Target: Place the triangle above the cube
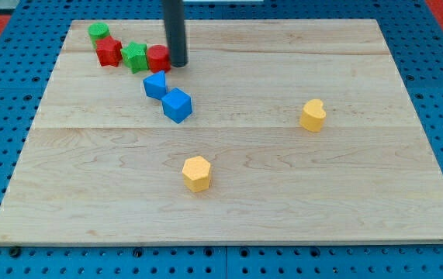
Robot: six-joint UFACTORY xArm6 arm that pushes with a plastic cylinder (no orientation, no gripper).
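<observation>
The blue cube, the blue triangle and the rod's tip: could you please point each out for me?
blue cube (178,105), camera view, centre of its top face.
blue triangle (155,84), camera view, middle of the block.
my tip (178,64), camera view, rod's very end, beside the red cylinder (157,58).

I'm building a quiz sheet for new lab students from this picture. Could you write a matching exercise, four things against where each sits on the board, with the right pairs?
Things:
1. my tip
2. blue cube
3. yellow hexagonal block
4. green round block

Places:
A. nearest the view's bottom, near the middle
B. farthest to the view's top left
C. right beside the red round block, on its right
D. just below and right of the blue triangle

Pairs: 1-C, 2-D, 3-A, 4-B
</observation>
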